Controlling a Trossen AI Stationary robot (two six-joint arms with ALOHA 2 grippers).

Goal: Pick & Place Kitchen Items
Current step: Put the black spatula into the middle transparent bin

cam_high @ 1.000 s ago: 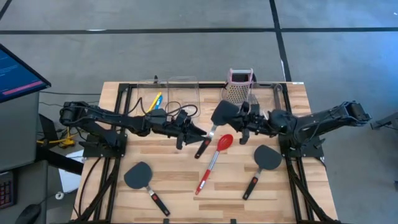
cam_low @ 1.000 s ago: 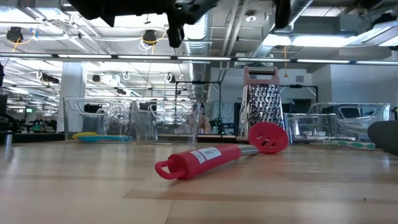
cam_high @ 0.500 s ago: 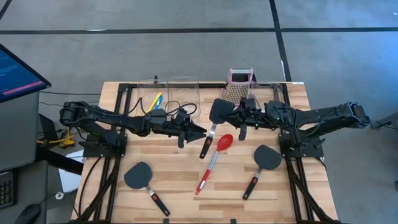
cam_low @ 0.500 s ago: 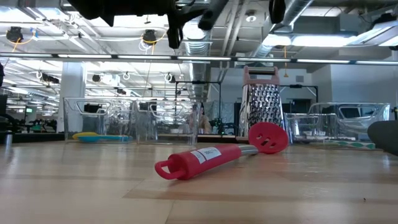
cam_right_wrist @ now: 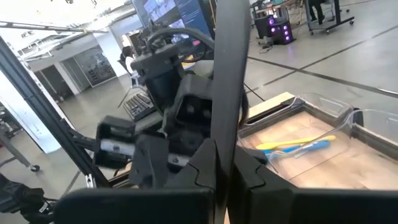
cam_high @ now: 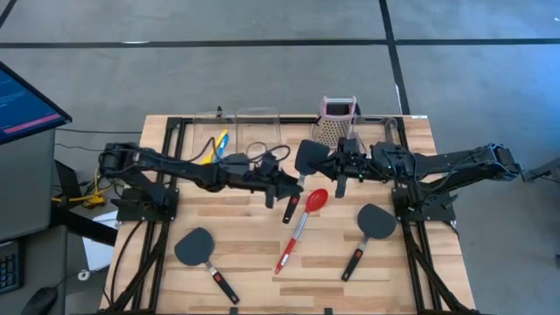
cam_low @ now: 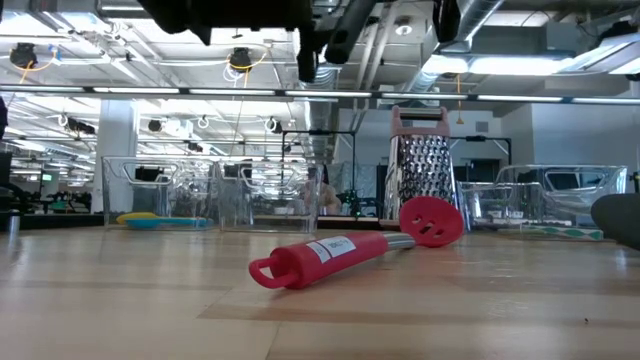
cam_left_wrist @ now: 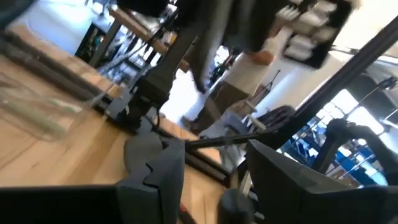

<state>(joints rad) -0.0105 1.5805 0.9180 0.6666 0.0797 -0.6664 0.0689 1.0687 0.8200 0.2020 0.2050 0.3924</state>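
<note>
High view: right gripper [cam_high: 335,164] fingers clamp black spatula [cam_high: 308,157] beside pink-topped metal grater [cam_high: 334,122]; left gripper [cam_high: 289,182] fingers spread near handle.

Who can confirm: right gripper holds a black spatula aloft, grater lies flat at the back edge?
Not flat: the grater stands upright at the back edge, as the low view shows. The right gripper does hold a black spatula aloft.

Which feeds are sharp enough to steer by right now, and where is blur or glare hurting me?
High view: even light, crisp, soft shadows. Low view: red spoon sharp, ceiling lamps glare behind it. Left wrist view: motion-smeared throughout. Right wrist view: sharp, but the held spatula handle blocks the middle.
</note>
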